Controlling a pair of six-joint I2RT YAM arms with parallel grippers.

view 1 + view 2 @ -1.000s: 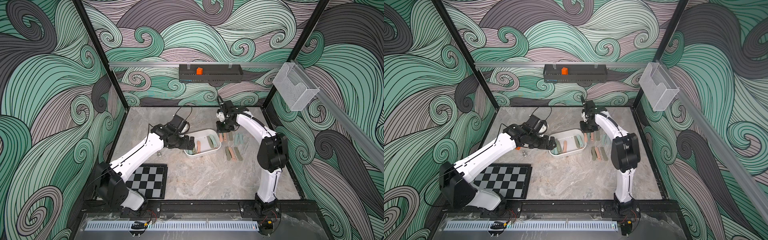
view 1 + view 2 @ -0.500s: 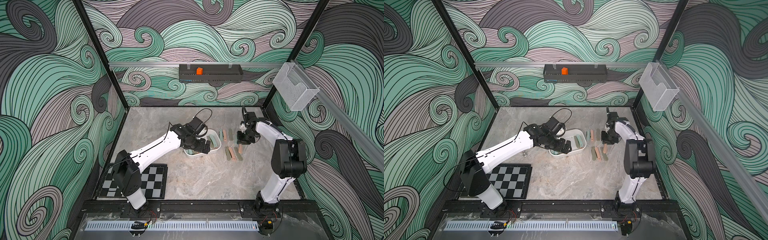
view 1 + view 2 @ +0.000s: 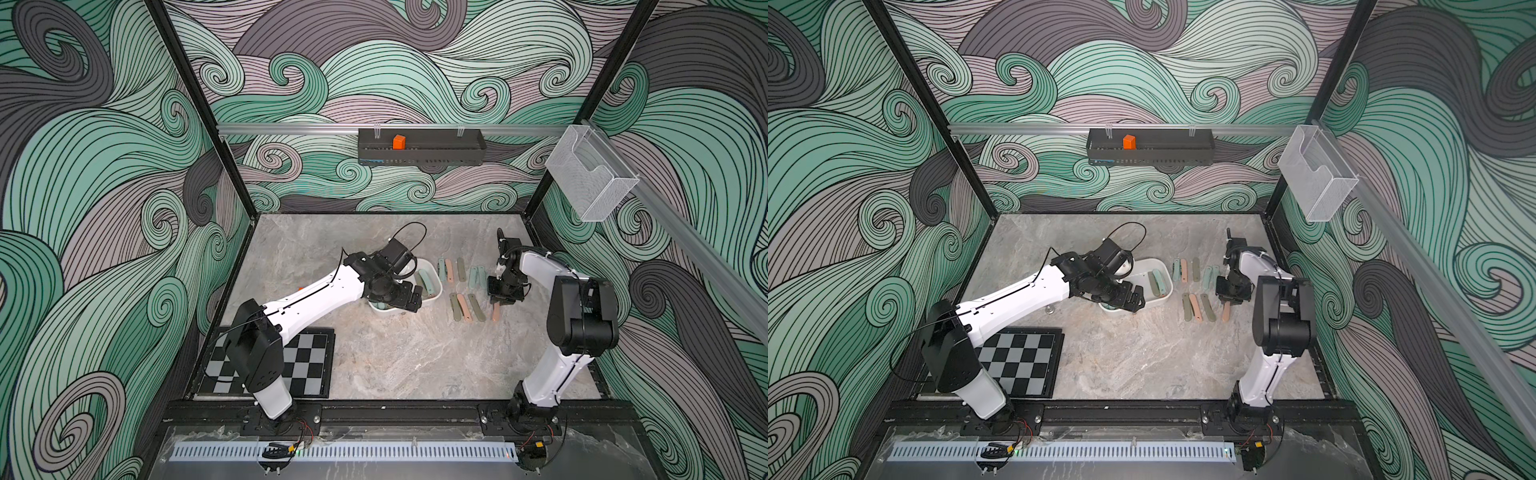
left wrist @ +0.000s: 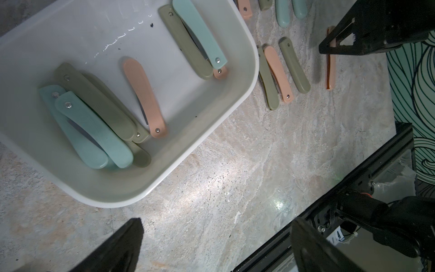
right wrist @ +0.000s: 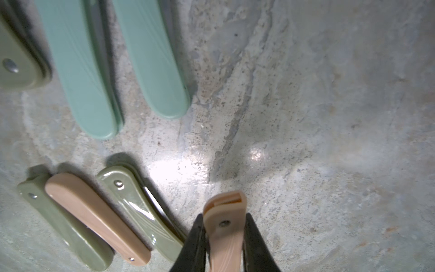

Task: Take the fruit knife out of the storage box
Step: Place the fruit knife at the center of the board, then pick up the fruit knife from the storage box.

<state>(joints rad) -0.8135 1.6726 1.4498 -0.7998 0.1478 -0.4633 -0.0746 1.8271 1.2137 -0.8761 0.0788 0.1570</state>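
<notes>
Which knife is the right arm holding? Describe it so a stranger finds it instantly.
Start at the white storage box mid-table; to its right, folded knives lie in two rows on the stone top. At the near row's right end, a peach knife sits in the fingers of the right gripper. It alone is gripped; its neighbours lie flat.

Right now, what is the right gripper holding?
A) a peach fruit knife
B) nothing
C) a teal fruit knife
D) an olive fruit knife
A: in the right wrist view, the right gripper is shut on a peach fruit knife, gripping its folded handle from both sides.
</notes>
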